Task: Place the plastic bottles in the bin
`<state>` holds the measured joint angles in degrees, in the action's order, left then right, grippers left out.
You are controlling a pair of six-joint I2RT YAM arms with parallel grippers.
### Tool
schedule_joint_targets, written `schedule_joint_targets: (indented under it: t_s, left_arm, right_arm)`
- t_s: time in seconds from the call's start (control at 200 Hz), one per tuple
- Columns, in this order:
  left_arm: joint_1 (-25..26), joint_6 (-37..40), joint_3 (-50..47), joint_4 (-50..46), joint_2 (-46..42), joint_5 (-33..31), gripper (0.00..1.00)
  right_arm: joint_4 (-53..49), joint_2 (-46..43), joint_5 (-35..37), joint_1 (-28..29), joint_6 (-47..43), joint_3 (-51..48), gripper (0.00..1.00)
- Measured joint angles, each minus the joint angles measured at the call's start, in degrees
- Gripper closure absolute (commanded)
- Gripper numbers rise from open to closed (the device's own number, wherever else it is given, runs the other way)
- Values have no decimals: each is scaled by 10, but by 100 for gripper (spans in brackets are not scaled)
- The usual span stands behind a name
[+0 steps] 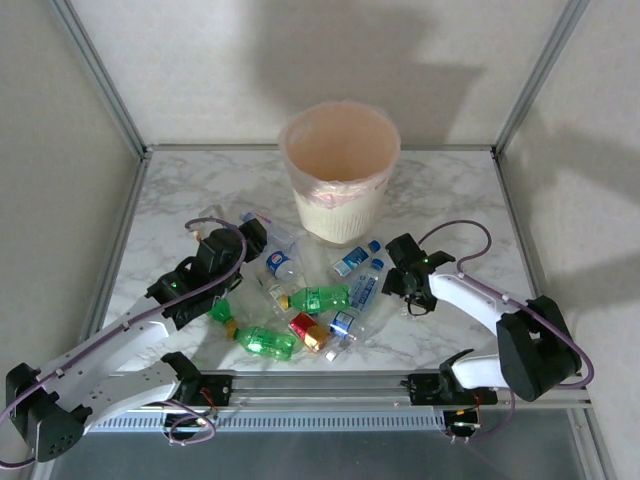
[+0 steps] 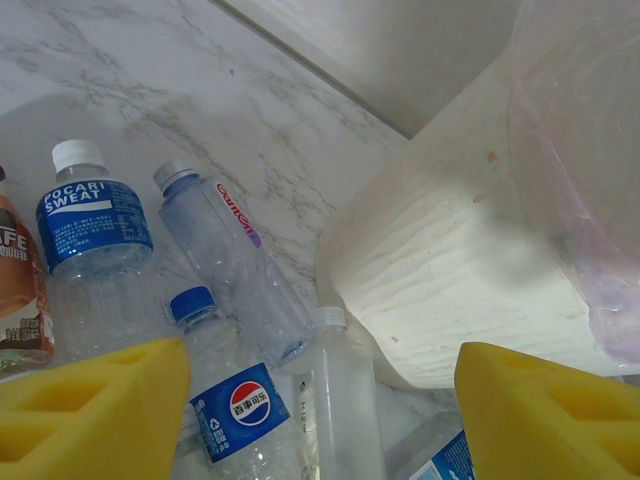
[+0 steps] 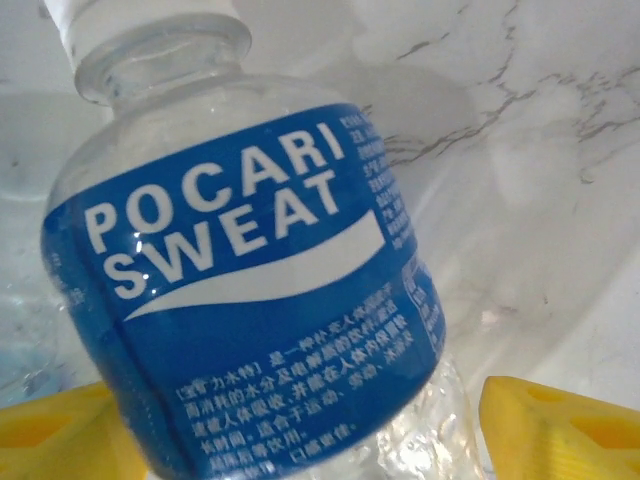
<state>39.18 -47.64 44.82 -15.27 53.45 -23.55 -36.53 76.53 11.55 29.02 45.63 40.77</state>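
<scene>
Likely empty, the Pocari Sweat bottle point(image 3: 250, 300) is lying on the counter point(image 1: 450, 200) before the bin point(image 1: 340, 215), looking light, crushable and slick. The right end effector point(image 3: 310, 430) is straddling its labelled middle, the soundest hold, jaws apart. The left end effector point(image 2: 320, 420) is hovering, jaws apart, over the Pepsi bottle point(image 2: 238, 410).

Clear blue-labelled and green plastic bottles point(image 1: 318, 298) lie scattered on their sides just near of the upright cream bin point(image 1: 338, 215).

Pocari Sweat bottle point(image 3: 250, 290) between spread right gripper point(image 3: 300, 440) fingers; marble tabletop point(image 3: 540, 150).
</scene>
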Motion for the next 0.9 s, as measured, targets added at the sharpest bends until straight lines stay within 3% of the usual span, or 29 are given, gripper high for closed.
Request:
schedule_joint_targets:
  t_s: [0.115, 0.365, 0.616, 0.896]
  left_arm:
    - [0, -1, 0, 0, 2, 2, 30]
    - [0, -2, 0, 0, 4, 2, 30]
    - [0, -5, 0, 0, 4, 4, 30]
    - [0, -15, 0, 1, 4, 4, 30]
  right_arm:
    - [14, 3, -7, -14, -6, -5, 25]
    - [39, 11, -14, -35, -15, -23, 22]
    - [49, 16, -18, -41, -15, -30, 34]
    - [11, -38, -7, -41, -15, -7, 40]
